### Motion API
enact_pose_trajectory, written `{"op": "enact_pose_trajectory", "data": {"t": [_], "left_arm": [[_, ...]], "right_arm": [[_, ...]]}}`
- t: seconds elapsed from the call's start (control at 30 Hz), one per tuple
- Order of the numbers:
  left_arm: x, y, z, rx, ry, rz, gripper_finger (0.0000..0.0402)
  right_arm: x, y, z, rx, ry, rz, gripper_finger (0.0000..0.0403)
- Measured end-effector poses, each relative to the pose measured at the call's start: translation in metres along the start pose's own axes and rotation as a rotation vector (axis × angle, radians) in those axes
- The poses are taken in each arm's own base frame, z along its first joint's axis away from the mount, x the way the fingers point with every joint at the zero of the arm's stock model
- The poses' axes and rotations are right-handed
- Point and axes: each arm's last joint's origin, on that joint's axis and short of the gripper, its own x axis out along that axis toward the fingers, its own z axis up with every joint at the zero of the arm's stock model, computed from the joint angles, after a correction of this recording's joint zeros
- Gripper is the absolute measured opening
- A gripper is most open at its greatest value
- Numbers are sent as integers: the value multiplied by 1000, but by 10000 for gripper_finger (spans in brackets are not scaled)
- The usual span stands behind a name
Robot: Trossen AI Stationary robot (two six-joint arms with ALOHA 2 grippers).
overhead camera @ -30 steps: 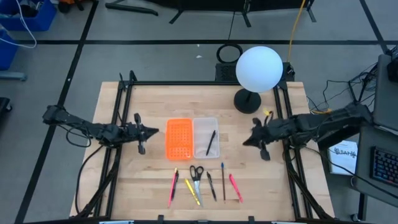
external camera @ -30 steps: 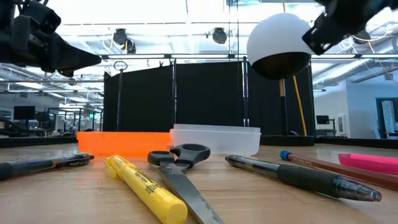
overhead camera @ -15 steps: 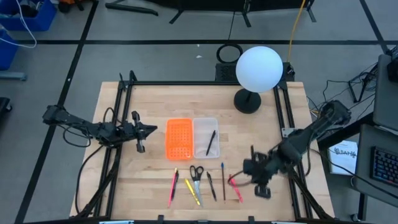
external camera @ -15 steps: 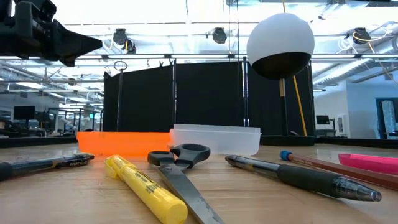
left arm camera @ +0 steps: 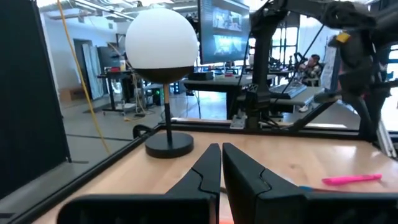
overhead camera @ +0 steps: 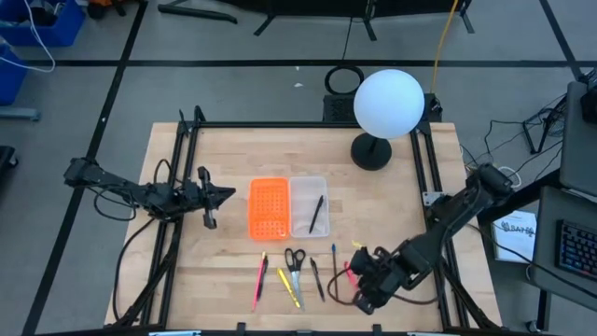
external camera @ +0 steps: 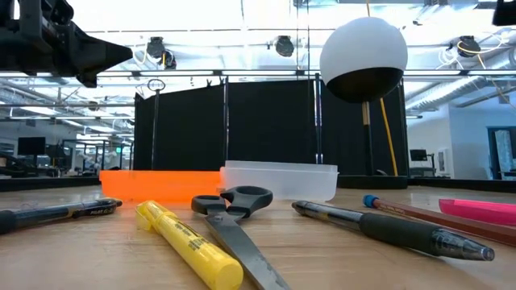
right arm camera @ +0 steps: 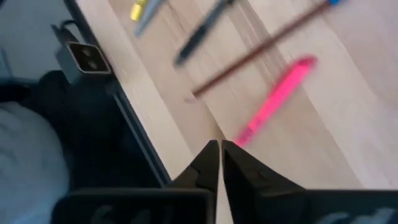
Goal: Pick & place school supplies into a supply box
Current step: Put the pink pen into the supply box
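At the lower right of the high view, the right end effector sits low over the bench, just beside the pink highlighter at the right end of the supply row; fingers pressed together, holding nothing. In its wrist view the pink highlighter lies just ahead of the fingertips, with a thin brown pencil and a dark pen beyond, all blurred. Left end effector hangs at centre left of the high view, beside the orange perforated piece, fingers together, empty. Supply box, clear plastic, touches the orange piece's right side at frame centre; one black pen lies diagonally inside it. Row below the box, left to right: pink pen, yellow highlighter, scissors, black pen, blue-capped pencil, then the pink highlighter. Low view: scissors centre foreground, yellow highlighter left of them, black marker at far left with white printing too small to read, dark pen to the right. White globe lamp stands at the upper right of the bench. No brand or label is legible.
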Motion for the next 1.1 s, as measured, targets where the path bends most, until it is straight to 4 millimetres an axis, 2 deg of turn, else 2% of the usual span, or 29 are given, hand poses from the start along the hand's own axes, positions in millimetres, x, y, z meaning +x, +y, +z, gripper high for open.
{"op": "enact_pose_trajectory", "data": {"t": [0.1, 0.23, 0.33, 0.43, 0.6, 1.1], "left_arm": [[0, 0, 0, -14, 1, 0, 26], [0, 0, 0, -14, 1, 0, 26], [0, 0, 0, -14, 1, 0, 26], [0, 0, 0, -10, 1, -1, 26], [0, 0, 0, -2, 2, 0, 26], [0, 0, 0, -5, 4, 0, 26]], "right_arm": [[8, 4, 1, 23, -49, 8, 55], [20, 5, 0, 96, -49, -22, 121], [24, 1, -1, 218, -44, -61, 169], [27, 1, -1, 322, -22, -68, 194], [31, -2, -2, 410, 3, -105, 199], [76, -14, 5, 426, 87, -257, 190]]}}
